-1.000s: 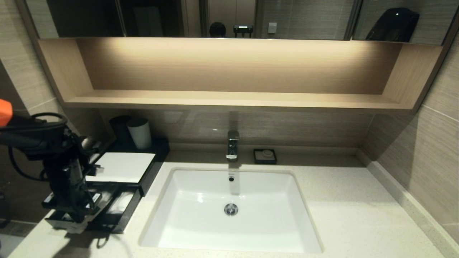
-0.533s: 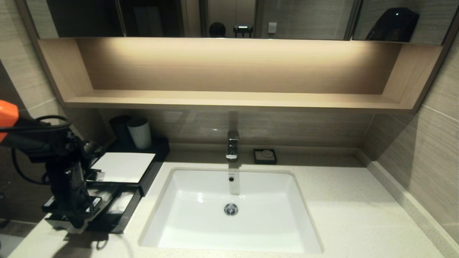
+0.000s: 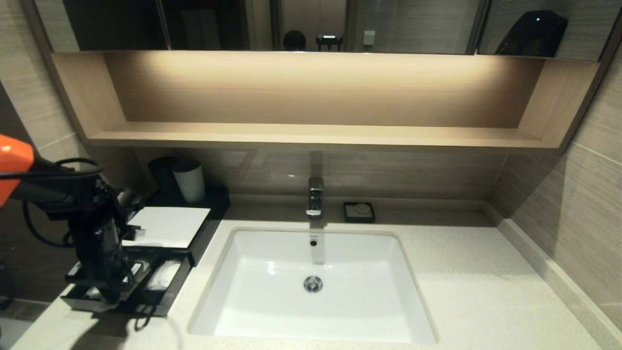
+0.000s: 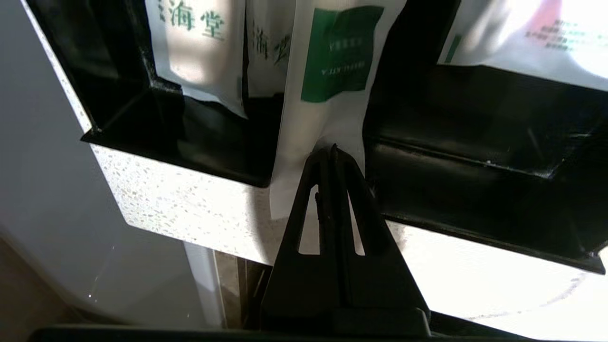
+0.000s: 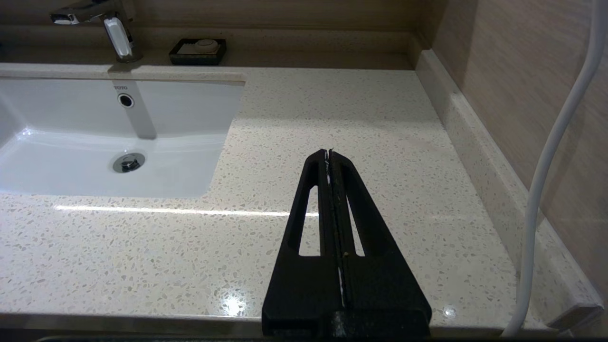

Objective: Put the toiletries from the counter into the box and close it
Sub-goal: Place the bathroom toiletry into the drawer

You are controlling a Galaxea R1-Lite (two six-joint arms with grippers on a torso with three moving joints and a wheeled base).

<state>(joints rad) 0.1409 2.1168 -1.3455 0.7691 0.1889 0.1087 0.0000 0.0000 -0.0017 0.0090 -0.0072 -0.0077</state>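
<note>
Pinching the near end of a green-label packet (image 4: pixel 332 85), the left gripper (image 4: pixel 333 151) has its fingers shut tight on the wrap — likely to feed it lengthwise into the drawer (image 4: pixel 475 156) of the box (image 3: pixel 165 226). The right gripper (image 5: pixel 329 153) hangs closed, empty — parked right of the sink (image 3: pixel 233 272).
</note>
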